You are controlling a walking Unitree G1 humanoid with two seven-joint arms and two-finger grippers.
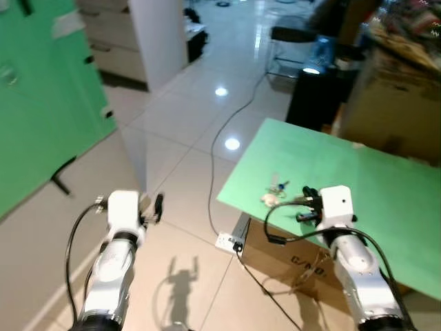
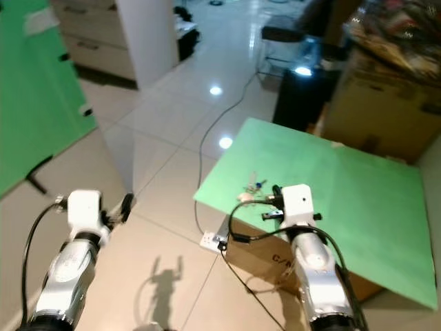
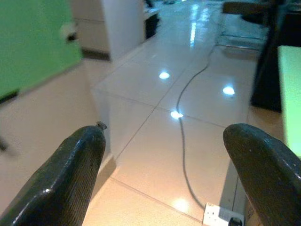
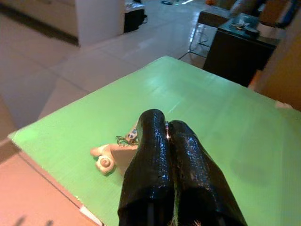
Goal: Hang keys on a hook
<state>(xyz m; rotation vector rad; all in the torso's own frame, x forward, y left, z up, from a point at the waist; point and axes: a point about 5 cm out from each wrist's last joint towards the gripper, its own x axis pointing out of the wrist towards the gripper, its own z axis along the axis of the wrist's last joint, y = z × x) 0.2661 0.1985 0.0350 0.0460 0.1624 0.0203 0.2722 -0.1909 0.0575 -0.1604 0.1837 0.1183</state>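
Both head eyes look down from above, sharing the green table (image 1: pixel 358 172) at two o'clock; wrist cameras peer forward, close along their fingers.

So the bench (image 1: pixel 358 179) has a green top, with a cardboard box (image 1: pixel 275 258) under its near edge. Keys (image 1: pixel 277 186) lie near the bench's front corner, next to a small cream-coloured thing, maybe a fob (image 1: pixel 269 199). The right gripper (image 1: pixel 306 200) is just beside them, over the bench edge, its fingers closed together. The left gripper (image 1: pixel 158 206) is out over the tiled floor (image 1: pixel 179 138), well away from the bench. A cable (image 1: pixel 220 131) runs across the floor to a white socket strip (image 1: pixel 229 242). Green board (image 1: pixel 41 89) on the left.
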